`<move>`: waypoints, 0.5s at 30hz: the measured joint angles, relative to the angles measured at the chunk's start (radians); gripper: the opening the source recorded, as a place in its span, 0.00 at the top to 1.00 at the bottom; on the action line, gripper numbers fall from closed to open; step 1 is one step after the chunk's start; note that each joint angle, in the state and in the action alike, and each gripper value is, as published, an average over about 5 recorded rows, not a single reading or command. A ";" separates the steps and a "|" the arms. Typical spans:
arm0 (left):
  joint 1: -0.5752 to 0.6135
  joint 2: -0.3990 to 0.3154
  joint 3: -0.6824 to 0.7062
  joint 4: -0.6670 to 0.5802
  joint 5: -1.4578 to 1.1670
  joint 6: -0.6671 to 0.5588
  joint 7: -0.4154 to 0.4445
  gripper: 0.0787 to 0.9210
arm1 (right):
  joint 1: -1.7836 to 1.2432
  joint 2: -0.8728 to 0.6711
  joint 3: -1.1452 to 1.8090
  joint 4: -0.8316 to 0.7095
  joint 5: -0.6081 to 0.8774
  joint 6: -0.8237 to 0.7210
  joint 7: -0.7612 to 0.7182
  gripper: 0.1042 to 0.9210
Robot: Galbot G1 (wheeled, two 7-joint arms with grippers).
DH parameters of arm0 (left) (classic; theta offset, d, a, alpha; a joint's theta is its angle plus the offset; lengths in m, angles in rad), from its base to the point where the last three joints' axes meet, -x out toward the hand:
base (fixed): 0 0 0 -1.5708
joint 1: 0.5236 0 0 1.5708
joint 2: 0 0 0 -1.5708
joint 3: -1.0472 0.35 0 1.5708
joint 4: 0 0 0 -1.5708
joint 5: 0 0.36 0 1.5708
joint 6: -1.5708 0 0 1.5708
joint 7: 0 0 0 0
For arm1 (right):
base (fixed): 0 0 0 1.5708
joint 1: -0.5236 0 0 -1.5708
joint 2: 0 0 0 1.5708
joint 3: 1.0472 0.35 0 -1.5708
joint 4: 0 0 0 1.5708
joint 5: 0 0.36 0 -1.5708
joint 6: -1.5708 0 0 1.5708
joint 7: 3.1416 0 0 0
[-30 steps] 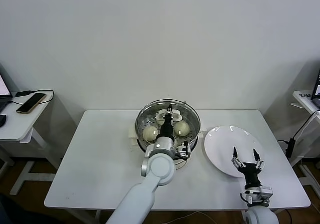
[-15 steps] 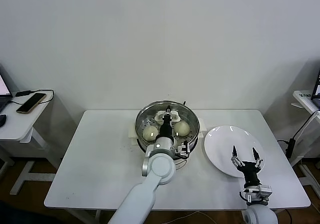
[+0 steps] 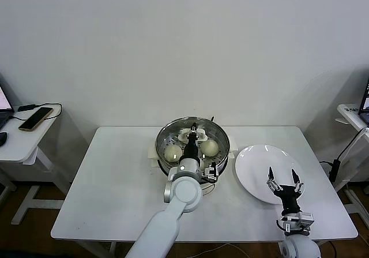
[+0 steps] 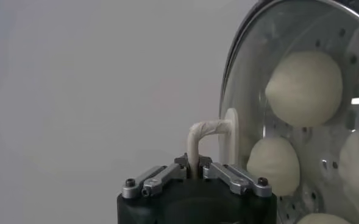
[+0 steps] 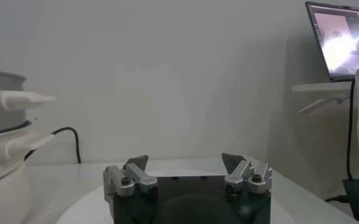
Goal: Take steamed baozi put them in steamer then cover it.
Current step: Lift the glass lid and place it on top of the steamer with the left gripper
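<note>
The steamer (image 3: pixel 222 132) stands at the table's back middle on its white base. A glass lid (image 3: pixel 173 130) with a white loop handle (image 3: pixel 194 133) lies over it. My left gripper (image 3: pixel 193 135) is shut on that handle; in the left wrist view the jaws (image 4: pixel 194 171) pinch the handle (image 4: pixel 206 129). Baozi show through the glass (image 4: pixel 289 36): one on the left (image 3: pixel 173 152), one on the right (image 3: pixel 209 147), and several in the left wrist view (image 4: pixel 303 88) (image 4: pixel 272 164). My right gripper (image 3: pixel 282 180) is open and empty over the white plate (image 3: pixel 256 157).
The right wrist view shows the open right gripper (image 5: pixel 185 163), the steamer's side handles (image 5: pixel 17 98) and a black cord (image 5: pixel 63 133). A side table with a phone (image 3: pixel 36 118) stands at the far left. A laptop (image 5: pixel 344 36) sits on a stand at the right.
The left gripper and lid have barely shifted over the steamer. The right gripper has stayed over the plate.
</note>
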 measured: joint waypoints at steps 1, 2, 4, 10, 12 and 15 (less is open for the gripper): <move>0.001 -0.001 -0.001 0.001 0.000 0.000 0.001 0.87 | 0.001 0.000 0.000 0.000 0.000 0.000 0.000 0.12; 0.001 -0.002 -0.002 0.001 0.000 0.000 0.001 0.87 | 0.001 0.000 0.000 0.000 0.000 0.000 0.000 0.12; 0.004 -0.003 -0.003 0.001 -0.001 0.000 0.002 0.87 | 0.001 0.000 0.000 0.000 -0.001 0.000 0.000 0.12; 0.010 -0.003 -0.009 -0.005 -0.005 0.000 0.004 0.76 | 0.001 -0.001 0.000 -0.002 -0.001 0.002 0.000 0.12; 0.012 -0.003 -0.011 -0.008 -0.007 0.001 0.002 0.69 | 0.001 -0.001 0.000 -0.002 -0.001 0.002 0.000 0.12; 0.015 -0.002 -0.012 -0.016 -0.010 0.001 0.000 0.58 | 0.001 -0.001 0.000 -0.002 -0.001 0.003 0.000 0.12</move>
